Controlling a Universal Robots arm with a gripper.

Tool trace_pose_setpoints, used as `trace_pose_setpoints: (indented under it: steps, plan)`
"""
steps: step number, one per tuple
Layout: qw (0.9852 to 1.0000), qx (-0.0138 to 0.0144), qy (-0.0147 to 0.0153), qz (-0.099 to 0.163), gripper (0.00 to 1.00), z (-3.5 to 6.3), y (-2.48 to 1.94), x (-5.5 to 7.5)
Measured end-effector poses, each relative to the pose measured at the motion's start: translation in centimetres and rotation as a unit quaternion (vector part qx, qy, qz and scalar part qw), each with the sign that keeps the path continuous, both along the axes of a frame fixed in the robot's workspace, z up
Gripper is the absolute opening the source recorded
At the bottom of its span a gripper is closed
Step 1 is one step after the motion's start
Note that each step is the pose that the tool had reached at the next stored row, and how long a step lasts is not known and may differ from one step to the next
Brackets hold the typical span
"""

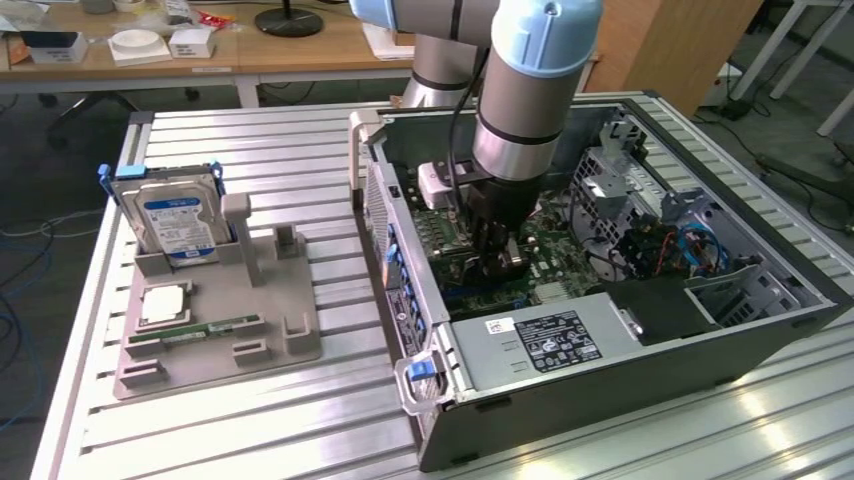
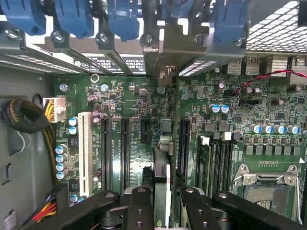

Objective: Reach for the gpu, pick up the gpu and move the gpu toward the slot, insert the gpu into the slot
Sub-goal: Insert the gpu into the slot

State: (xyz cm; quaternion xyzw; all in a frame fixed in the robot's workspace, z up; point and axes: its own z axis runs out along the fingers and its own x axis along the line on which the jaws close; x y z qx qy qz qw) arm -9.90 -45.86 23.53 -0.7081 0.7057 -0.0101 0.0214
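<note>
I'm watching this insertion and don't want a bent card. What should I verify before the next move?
1. gpu gripped between the fingers: ok.
2. Gripper inside the open computer case: ok.
3. Card edge lined up with its motherboard slot: cannot tell.
4. Card seated in a slot: cannot tell.
5. Hard drive outside the case, away from the arm: ok.

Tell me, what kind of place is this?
Probably a robotics lab or workshop set up for computer assembly. A robot arm reaches into an open PC case on a metal workbench, a tray beside it holds a hard drive, and office desks stand behind.
</note>
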Motion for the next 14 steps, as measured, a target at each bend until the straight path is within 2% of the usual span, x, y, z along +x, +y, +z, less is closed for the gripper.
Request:
trace_pose_setpoints:
  steps: [14]
  plan:
    - [1.0000, 0.0001, 0.0000, 0.000, 0.26, 0.00, 0.00, -0.23]
